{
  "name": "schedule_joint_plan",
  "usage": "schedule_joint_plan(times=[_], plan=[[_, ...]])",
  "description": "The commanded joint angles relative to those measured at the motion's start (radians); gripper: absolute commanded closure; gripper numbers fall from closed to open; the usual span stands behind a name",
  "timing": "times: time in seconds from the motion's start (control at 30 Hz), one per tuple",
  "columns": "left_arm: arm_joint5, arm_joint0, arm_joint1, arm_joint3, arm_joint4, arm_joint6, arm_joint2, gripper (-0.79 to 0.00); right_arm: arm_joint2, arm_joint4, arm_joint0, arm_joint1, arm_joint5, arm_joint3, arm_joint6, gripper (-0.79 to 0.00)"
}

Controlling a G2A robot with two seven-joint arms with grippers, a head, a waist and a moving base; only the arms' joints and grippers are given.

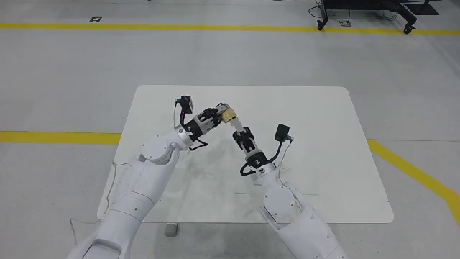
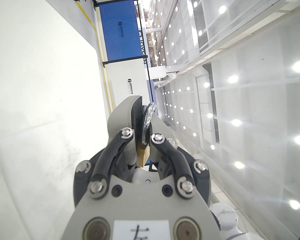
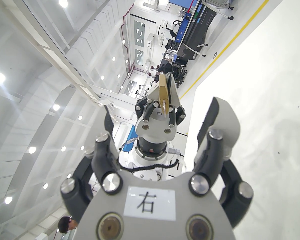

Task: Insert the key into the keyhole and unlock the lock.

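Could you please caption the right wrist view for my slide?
Open right gripper faces left gripper, which holds the lock.

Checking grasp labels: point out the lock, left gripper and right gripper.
lock [image 2: 143,154]: left wrist view, on the brass body.
left gripper [image 2: 145,117]: left wrist view, midway between the jaws shut on the lock.
right gripper [image 3: 163,111]: right wrist view, midway between the open jaws.

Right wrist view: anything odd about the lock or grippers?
Right gripper is open and empty, with no key in it. Left gripper is shut on the lock. A small silvery piece juts from the lock's end; can't tell if it's the key.
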Motion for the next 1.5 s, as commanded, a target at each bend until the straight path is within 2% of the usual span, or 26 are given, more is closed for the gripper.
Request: schedule_joint_plan(times=[0.0,0.1,0.27,0.4,0.47,0.6,0.83,1.13,1.47], plan=[[0.067,-0.004,-0.003,0.016,-0.033,0.005,0.0,0.0,0.022,0.062,-0.018,0.002,-0.021,-0.027,0.018,-0.785],[0.163,-0.01,-0.011,0.062,-0.192,-0.033,-0.02,0.0,0.074,0.108,-0.051,0.011,-0.042,-0.075,0.057,-0.785],[0.283,-0.056,-0.017,0.137,-0.229,-0.081,-0.011,0.0,0.132,0.191,-0.11,0.026,-0.098,-0.168,0.186,-0.785],[0.398,-0.075,-0.031,0.201,-0.368,-0.223,0.0,0.0,0.134,0.197,-0.114,0.031,-0.12,-0.185,0.264,-0.785],[0.449,-0.094,-0.04,0.244,-0.425,-0.296,0.008,0.0,0.113,0.151,-0.093,0.031,-0.117,-0.17,0.299,-0.785],[0.532,-0.134,-0.055,0.323,-0.46,-0.415,0.046,0.0,0.076,0.087,-0.056,0.026,-0.13,-0.125,0.306,-0.785],[0.517,-0.189,-0.073,0.42,-0.469,-0.457,0.071,0.0,0.066,0.032,-0.042,0.023,-0.154,-0.12,0.269,-0.785],[0.493,-0.216,-0.086,0.482,-0.486,-0.476,0.076,0.0,0.081,0.023,-0.071,0.028,-0.185,-0.18,0.269,-0.785],[0.495,-0.227,-0.096,0.503,-0.479,-0.541,0.091,0.0,0.068,-0.002,-0.009,0.019,-0.157,-0.06,0.223,-0.785]])
